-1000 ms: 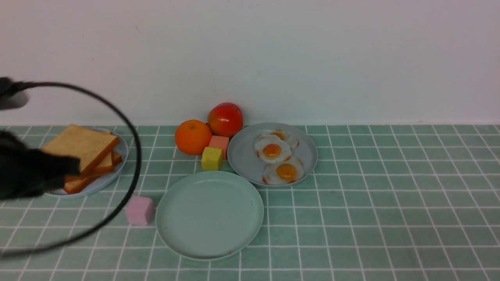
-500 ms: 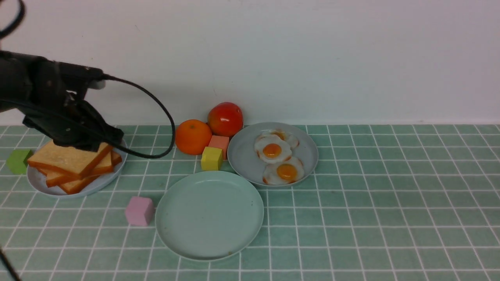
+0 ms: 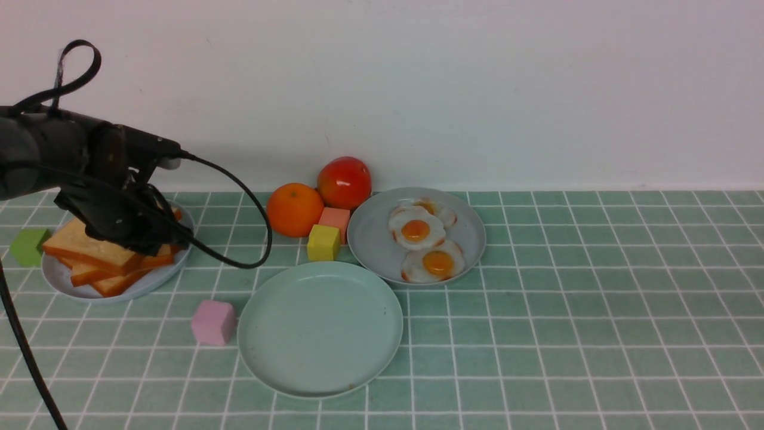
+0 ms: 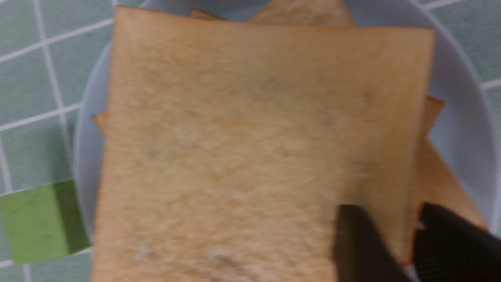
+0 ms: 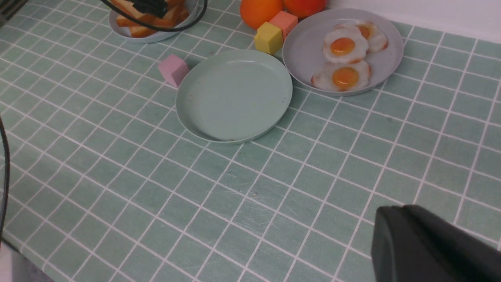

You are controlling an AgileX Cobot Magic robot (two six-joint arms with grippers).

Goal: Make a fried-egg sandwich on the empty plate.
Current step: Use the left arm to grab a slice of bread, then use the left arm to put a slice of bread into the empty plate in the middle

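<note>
The empty mint-green plate [image 3: 320, 328] sits front centre and also shows in the right wrist view [image 5: 234, 94]. No assembled sandwich shows. A stack of toast slices [image 3: 89, 254] lies on a pale blue plate [image 3: 65, 285] at the left. My left gripper [image 3: 149, 239] is down on the stack. In the left wrist view it [image 4: 395, 221] is closing on the right edge of the top toast slice [image 4: 254, 137], one finger on top and one past the crust. Three fried eggs [image 3: 416, 230] lie on the grey-blue plate [image 3: 370, 242]. My right gripper [image 5: 395, 215] is shut, empty and above the front tiles.
A green cube [image 3: 27, 246] sits left of the toast plate. A pink cube [image 3: 213, 322] is left of the mint plate. A yellow cube [image 3: 323, 242], a salmon cube [image 3: 335, 218], an orange [image 3: 295, 209] and a tomato [image 3: 344, 182] crowd behind it. The left arm's cable [image 3: 239, 197] hangs over the tiles.
My left arm swung in from the left edge to above the toast stack, then lowered onto its right side. The other things have not moved.
</note>
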